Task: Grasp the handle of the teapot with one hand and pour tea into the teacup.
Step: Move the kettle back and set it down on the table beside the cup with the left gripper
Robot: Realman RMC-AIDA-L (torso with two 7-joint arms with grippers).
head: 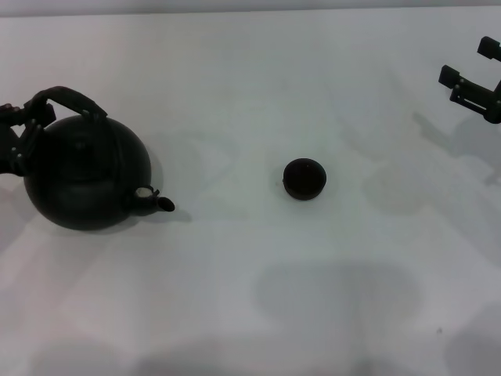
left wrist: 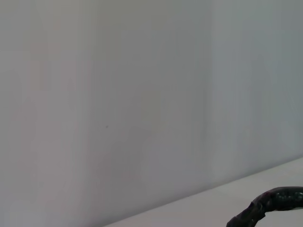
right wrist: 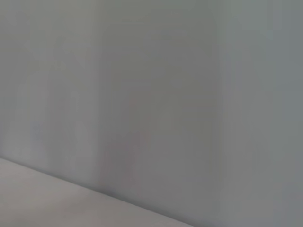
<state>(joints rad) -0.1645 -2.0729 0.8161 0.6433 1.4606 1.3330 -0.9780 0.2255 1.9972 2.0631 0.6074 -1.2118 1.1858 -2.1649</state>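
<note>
We see the teapot (head: 84, 172) sitting on the white table (head: 250, 298), well to the left of the teacup (head: 304, 178), with its short spout (head: 156, 201) pointing toward the cup. The handle (head: 66, 100) arches over the far side of the pot, tilted away from the cup. Our left gripper (head: 19, 133) is at the pot's outer side, on the side away from the cup, right at the handle's end; we cannot tell whether it is clenched on the handle or released. In the left wrist view a piece of the wrapped handle (left wrist: 272, 204) shows against the table top. Our right gripper (head: 470, 78) hangs well right of the teacup and farther back, fingers spread and holding nothing.
</note>
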